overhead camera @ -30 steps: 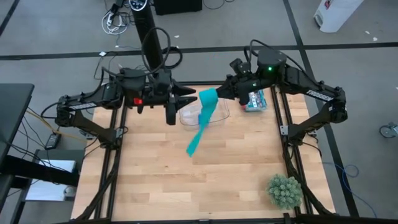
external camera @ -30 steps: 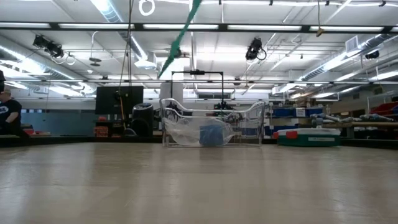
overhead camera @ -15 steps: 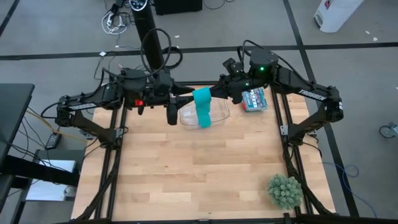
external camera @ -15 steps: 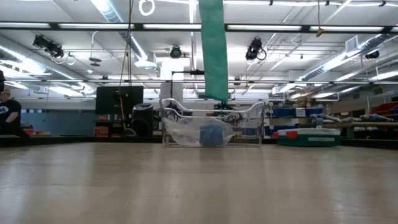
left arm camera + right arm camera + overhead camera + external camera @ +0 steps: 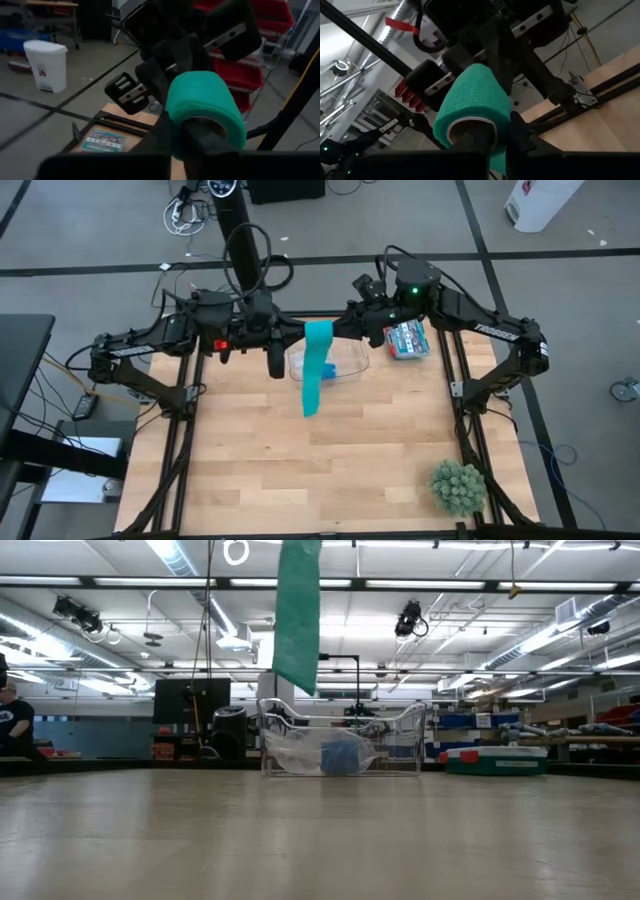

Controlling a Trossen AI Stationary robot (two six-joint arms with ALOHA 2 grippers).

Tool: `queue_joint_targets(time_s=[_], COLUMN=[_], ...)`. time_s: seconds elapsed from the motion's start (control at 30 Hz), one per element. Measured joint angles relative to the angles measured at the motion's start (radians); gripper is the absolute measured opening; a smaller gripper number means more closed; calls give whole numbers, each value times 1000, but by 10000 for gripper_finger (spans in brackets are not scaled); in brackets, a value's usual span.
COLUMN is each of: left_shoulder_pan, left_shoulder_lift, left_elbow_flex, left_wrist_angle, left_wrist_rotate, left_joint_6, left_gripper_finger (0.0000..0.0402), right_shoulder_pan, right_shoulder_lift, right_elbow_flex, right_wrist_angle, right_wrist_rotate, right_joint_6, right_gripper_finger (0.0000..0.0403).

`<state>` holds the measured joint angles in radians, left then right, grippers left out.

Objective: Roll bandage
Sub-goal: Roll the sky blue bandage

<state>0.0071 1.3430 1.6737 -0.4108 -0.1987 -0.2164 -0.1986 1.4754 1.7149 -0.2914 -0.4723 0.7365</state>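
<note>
With both the left pincer (image 5: 300, 338) and right pincer (image 5: 338, 332) gripping the bandage (image 5: 317, 350) coil at upper centre, the hanging tail is best kept taut while wound.

A clear tray (image 5: 350, 365) sits upper centre, a printed packet (image 5: 408, 340) to its right, a spiky green plant (image 5: 458, 487) lower right on the bench (image 5: 330, 470).

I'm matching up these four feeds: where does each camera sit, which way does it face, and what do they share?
High: above the table, looking straight down; both arms, bandage.
Low: at tabletop height, looking level toward the clear bin; no arm parts.
Left wrist: on the left arm, facing the bandage roll and right gripper.
Right wrist: on the right arm, facing the left gripper.
All four share the bandage.
</note>
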Motion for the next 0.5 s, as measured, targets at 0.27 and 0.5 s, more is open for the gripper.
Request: queue_joint_targets(time_s=[0.27,0.5], left_shoulder_pan=[26,59], left_shoulder_lift=[-4,-3], left_elbow_flex=[0,0], left_wrist_angle=[-4,-7], left_wrist_rotate=[39,51], left_joint_6=[-250,-412], left_gripper_finger=[20,18], right_shoulder_pan=[-19,-26], right_shoulder_lift=[-41,-100], right_elbow_flex=[-1,0], right_wrist_angle=[-22,-127], right_wrist_rotate=[-50,-33], right_joint_6=[-91,-196], right_gripper_finger=[97,106])
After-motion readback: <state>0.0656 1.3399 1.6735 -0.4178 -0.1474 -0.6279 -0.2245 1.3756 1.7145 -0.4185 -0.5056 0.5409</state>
